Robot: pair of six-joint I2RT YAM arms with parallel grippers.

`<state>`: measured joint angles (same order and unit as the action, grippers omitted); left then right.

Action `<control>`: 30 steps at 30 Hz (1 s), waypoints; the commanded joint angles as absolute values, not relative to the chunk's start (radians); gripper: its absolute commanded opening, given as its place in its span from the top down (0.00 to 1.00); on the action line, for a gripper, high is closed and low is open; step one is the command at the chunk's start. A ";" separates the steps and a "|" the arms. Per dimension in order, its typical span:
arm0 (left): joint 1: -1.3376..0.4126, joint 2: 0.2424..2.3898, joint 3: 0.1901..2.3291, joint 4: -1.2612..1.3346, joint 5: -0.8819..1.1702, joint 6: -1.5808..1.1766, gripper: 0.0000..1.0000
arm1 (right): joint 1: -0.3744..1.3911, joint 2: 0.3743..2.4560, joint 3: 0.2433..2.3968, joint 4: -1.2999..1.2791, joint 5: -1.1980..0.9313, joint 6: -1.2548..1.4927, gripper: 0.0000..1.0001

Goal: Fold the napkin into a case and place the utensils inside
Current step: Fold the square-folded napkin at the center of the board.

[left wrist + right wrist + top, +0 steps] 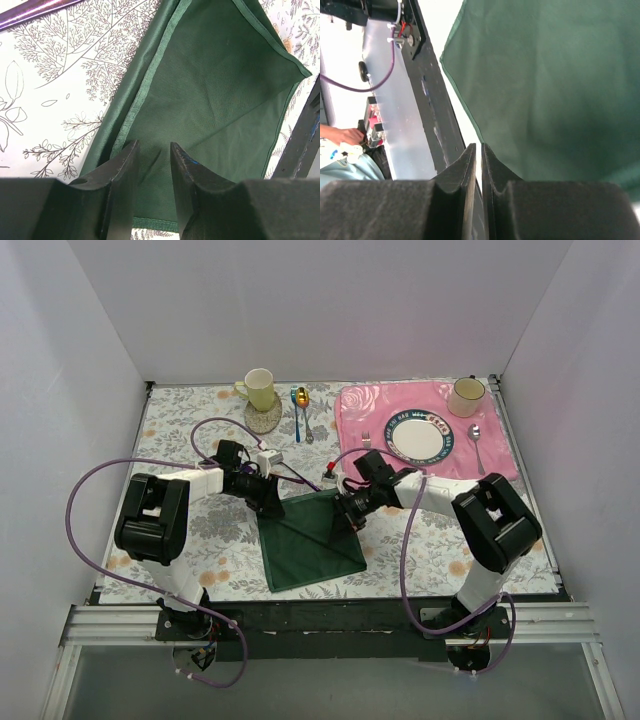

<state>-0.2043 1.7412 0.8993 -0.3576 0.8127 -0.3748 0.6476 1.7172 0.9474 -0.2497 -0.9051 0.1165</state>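
— Where does the dark green cloth napkin (310,540) lie?

— Flat on the flower-printed worktop (200,530), near its front edge, between the two arms. It is folded over on itself into a slanted four-sided shape with one corner pointing away from the arm bases. In the left wrist view a hemmed edge of the upper layer runs diagonally across the cloth.

— And the left fingers (125,175)?

— Partly open, with a narrow gap. They are down at the napkin's far left corner. Green cloth shows through the gap, with small creases running out from it, but no fold is visibly pinched between them.

— The right fingers (467,165)?

— Almost together, with only a hairline slit. They are above the napkin's right side. The cloth's edge runs up behind the tips, and I cannot tell whether any of it is caught.

— The purple utensils?

— A shiny purple metallic strip (30,12) lies on the worktop just beyond the napkin, cut off at the corner of the left wrist view. Too little shows to tell fork from spoon.

— Anything else?

— A pink rose-patterned placemat (495,455) at the far right carries a white plate (417,434). A pale yellow mug (260,388) stands at the far middle.
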 commanded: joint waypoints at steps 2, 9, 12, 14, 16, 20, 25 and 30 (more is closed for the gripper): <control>-0.201 1.769 0.920 -0.368 0.791 -0.362 0.71 | 0.710 1.770 0.986 -0.058 -0.913 0.245 0.83; -0.201 1.764 0.956 -0.370 0.831 -0.394 0.71 | 0.732 1.850 0.966 -0.037 -0.862 0.247 0.84; -0.201 1.758 0.971 -0.371 0.848 -0.406 0.73 | 0.732 1.864 0.966 -0.035 -0.859 0.247 0.84; -0.201 1.755 0.980 -0.370 0.857 -0.416 0.73 | 0.730 1.865 0.968 -0.034 -0.859 0.245 0.84; -0.201 1.747 0.985 -0.370 0.864 -0.422 0.73 | 0.732 1.868 0.966 -0.035 -0.861 0.247 0.84; -0.201 1.735 0.989 -0.362 0.859 -0.445 0.73 | 0.729 1.884 0.962 -0.038 -0.857 0.247 0.86; -0.183 1.681 0.976 -0.391 1.028 -0.431 0.66 | 0.727 1.896 0.945 -0.020 -0.865 0.267 0.87; -0.183 1.632 0.917 -0.431 1.170 -0.471 0.49 | 0.718 1.899 0.931 -0.009 -0.885 0.287 0.87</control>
